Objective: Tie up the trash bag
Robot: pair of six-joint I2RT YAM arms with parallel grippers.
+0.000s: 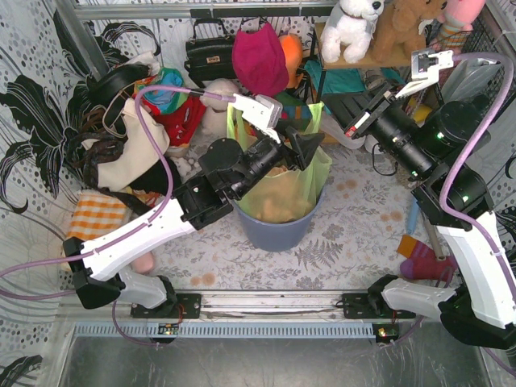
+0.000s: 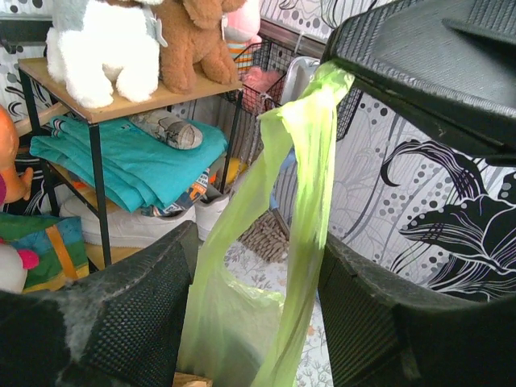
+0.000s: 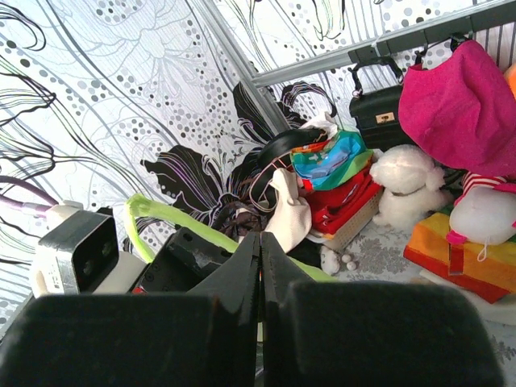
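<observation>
The lime-green trash bag sits in the blue-grey bin at the table's middle, with tan scraps showing through. My left gripper is open over the bag's right side. In the left wrist view the right handle strip runs up between its fingers without being pinched. My right gripper is shut on the top of that strip and holds it up taut. Its jaws look pressed together in the right wrist view, with green plastic behind them. The other handle stands at the bag's far left.
A cream tote bag and a heap of bags and straps lie at the left. A black handbag and a pink bag hang at the back. A shelf with plush toys stands back right. An orange checked cloth lies front left.
</observation>
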